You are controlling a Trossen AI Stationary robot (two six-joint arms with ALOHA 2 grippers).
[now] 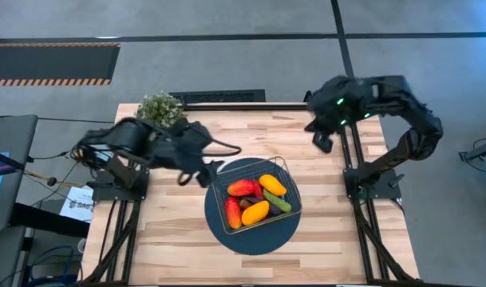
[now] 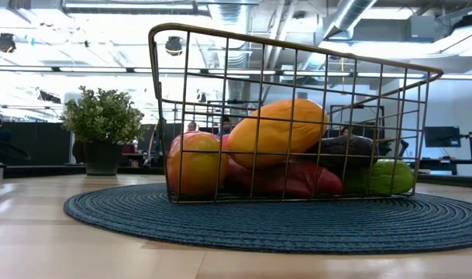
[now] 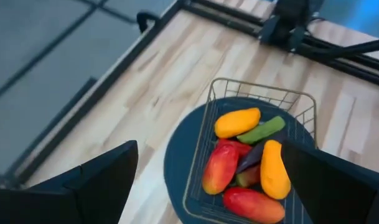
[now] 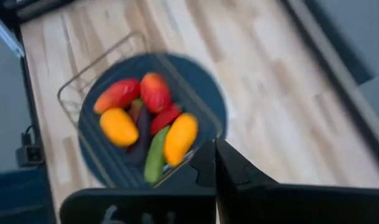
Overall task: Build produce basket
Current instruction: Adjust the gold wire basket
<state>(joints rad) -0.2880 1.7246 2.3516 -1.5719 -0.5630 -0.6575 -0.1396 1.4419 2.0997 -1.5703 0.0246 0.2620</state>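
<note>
Basket [image 1: 256, 198] on the dark-blue round mat [image 1: 227, 231], near the middle of the counter [image 1: 171, 239], a bit toward the front edge. Produce [image 1: 255, 199] piled inside: two orange, two or three red, one green, one dark purple visible. From the low view, orange piece [image 2: 278, 130] on top, green one [image 2: 391, 177] against the mesh wall at one end, nothing poking above the rim. Nothing loose seen on the bare wood in any view. Left end effector [image 1: 196, 173] raised just beside the mat's edge on the left side, fingers [image 3: 96, 180] spread wide, empty, wrist camera looking down onto the load. Right end effector [image 1: 322, 140] high near the back right corner, well apart from the basket, fingers pressed together, holding nothing. Potted plant [image 1: 160, 107] at the back edge, left of centre, not part of the load. Judgement: loading step looks finished, task not over yet. Next move likely the right arm reaching down into the basket to grasp a piece; calls for bringing the right arm in over the basket rim without snagging the wire. If more pieces exist off-frame, cannot tell.
</note>
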